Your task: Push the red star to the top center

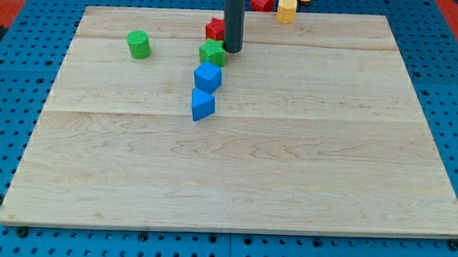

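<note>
My tip [232, 50] is down on the worktop [289, 161] near the top edge, about midway along it, just right of the red star [215, 29] and just above-right of the green star [212, 54]. There is no gripper on this arm, only the rod, so nothing is held or clamped; it can only shove. The red star sits close to the top edge and a touch left of centre, partly hidden by the rod, so I cannot tell whether the tip is touching it or merely beside it. By my reckoning the star is already about where the task wants it, and the tip standing on its right side suggests either a final nudge or a finished push. The green star lies just below the red one, near enough that a careless stroke could drag it along. Below that, a blue cube [208, 77] and a blue wedge [202, 105] run down toward the middle, well clear of any push along the top. A green cylinder [139, 44] stands apart toward the top-left corner. Beyond the top edge, off the wood, is another red block [262, 1], and on the wood at that edge is a yellow block [286, 9], both out of play.
</note>
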### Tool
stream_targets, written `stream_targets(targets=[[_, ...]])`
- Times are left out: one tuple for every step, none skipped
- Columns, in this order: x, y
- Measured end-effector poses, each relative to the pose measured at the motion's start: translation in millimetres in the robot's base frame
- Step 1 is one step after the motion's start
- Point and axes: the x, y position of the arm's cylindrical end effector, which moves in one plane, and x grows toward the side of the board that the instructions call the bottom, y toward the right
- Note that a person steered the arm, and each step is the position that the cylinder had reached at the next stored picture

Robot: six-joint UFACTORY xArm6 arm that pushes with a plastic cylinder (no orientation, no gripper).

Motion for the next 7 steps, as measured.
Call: stream_targets(targets=[[-20.4,-13.2],[-13.7,-36.5],[-46.5,-54.0],[-70.1,-33.3],[-59.6,-55.5],[-64.1,-129.4],[-84.9,-109.2]])
